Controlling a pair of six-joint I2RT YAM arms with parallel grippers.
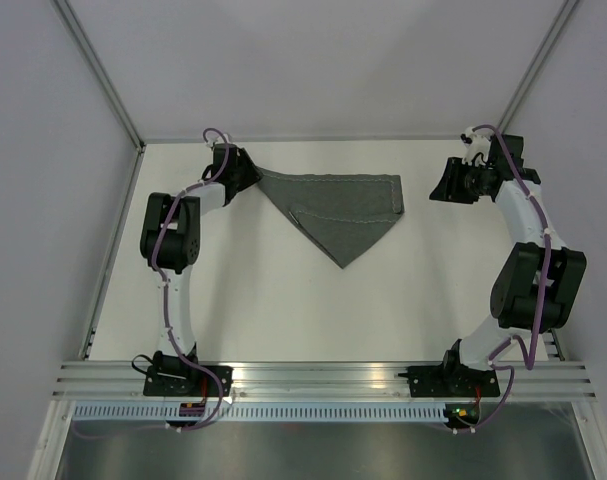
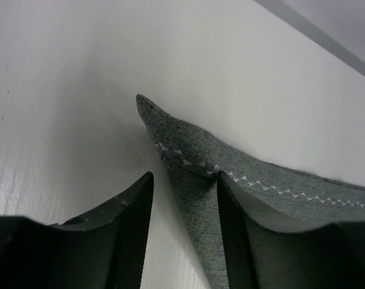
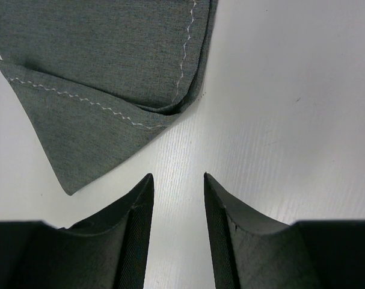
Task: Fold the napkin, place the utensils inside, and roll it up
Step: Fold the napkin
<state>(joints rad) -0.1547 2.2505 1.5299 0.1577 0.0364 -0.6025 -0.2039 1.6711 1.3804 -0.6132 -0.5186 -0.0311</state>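
While on the table (image 1: 283, 320), folded napkin (image 1: 338, 212).

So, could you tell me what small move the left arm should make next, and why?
Probably close the left end effector on the napkin. Its jaws stand open astride the fabric just behind the left corner, so a grip looks ready. The right end effector is open over bare table beside the napkin, touching nothing, and the fold looks unfinished.
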